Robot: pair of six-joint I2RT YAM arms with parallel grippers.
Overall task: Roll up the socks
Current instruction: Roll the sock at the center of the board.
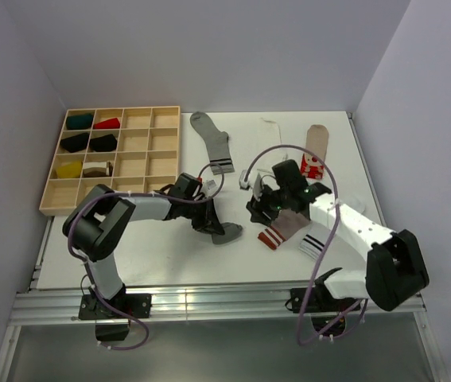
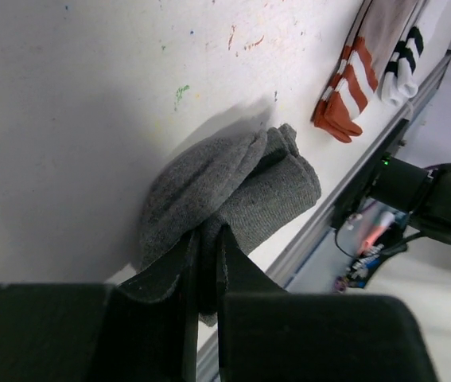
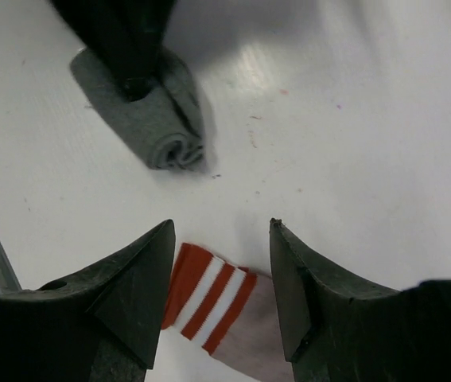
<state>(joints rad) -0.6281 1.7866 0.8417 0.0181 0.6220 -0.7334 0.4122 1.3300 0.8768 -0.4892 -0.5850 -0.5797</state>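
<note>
Surface: we record a white table (image 1: 149, 256), scuffed and flecked with small paint marks, with a metal rail (image 1: 209, 302) along its near edge. Pale walls (image 1: 209, 48) close it in on the left, far and right sides.

Far left: a wooden tray (image 1: 122, 108) of square compartments. Its two left columns hold small bundles in green, red, black, yellow and brown.

Socks on the table:
- The dark grey sock (image 2: 241, 187) lies near centre, bunched into a loose roll.
- The grey sock with dark stripes (image 1: 213, 142) lies flat at far centre.
- The taupe sock with red and white stripes (image 1: 282, 229) lies right of centre, with the white sock with black stripes (image 1: 314, 241) just beside it on the right.
- A second taupe sock (image 1: 316, 142) lies at far right.
- A plain white sock (image 1: 271, 126) lies at far centre, faint against the table.

Left gripper (image 2: 207, 239): its fingers are pressed close together, pinching an edge of the dark grey sock.

Right gripper (image 3: 222, 227): its fingers are spread apart and hold nothing. It hangs over the red-striped cuff of the taupe sock, without touching it.
</note>
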